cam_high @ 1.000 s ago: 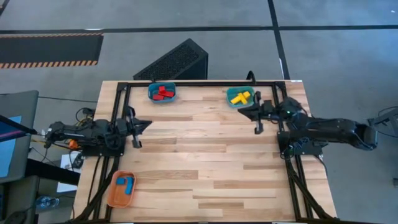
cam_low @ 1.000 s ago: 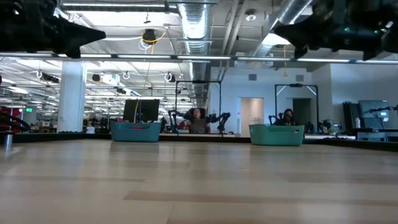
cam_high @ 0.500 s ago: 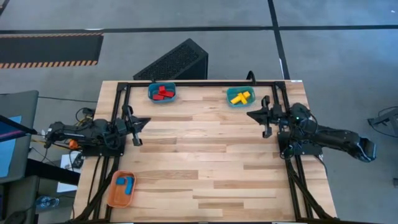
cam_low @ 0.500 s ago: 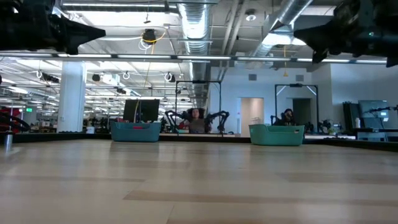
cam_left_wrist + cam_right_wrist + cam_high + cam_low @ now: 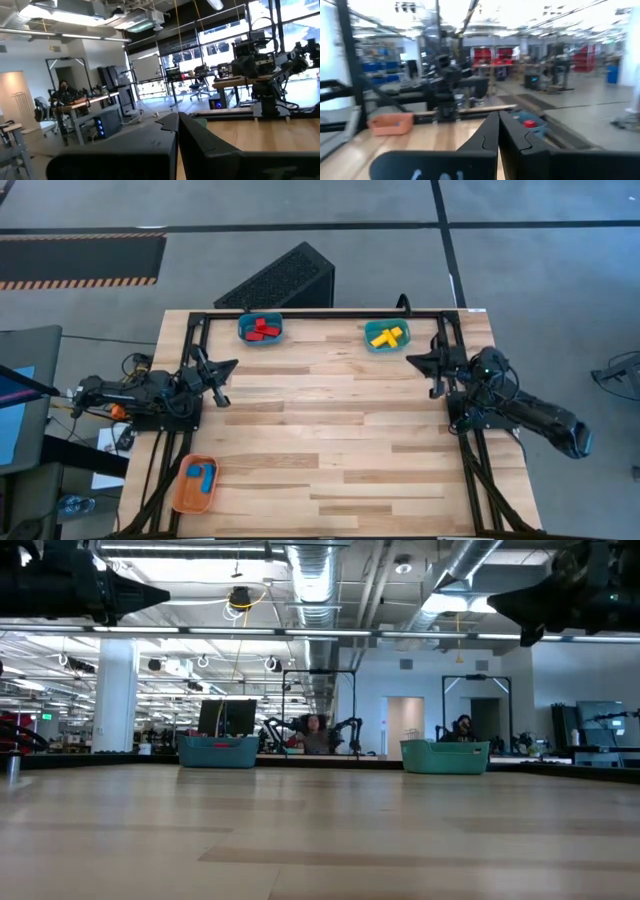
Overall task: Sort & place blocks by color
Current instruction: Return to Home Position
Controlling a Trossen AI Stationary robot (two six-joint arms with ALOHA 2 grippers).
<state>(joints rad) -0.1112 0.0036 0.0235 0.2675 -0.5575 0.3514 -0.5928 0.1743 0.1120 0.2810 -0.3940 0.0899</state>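
Wooden plank table (image 5: 330, 440): red blocks (image 5: 263, 330) heaped in the left teal bin (image 5: 243, 333), yellow blocks (image 5: 386, 335), one bar lying diagonally, in the right teal bin (image 5: 369, 341), blue blocks (image 5: 200, 475) in the rounded orange bin (image 5: 180, 498); left gripper (image 5: 224, 368) and right gripper (image 5: 415, 360), fingers pressed together, hover at opposite edges.

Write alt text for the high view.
Wooden table: red blocks and yellow blocks in separate teal bins at top, blue blocks in an orange bin lower left. Left gripper and right gripper shut, at the sides.
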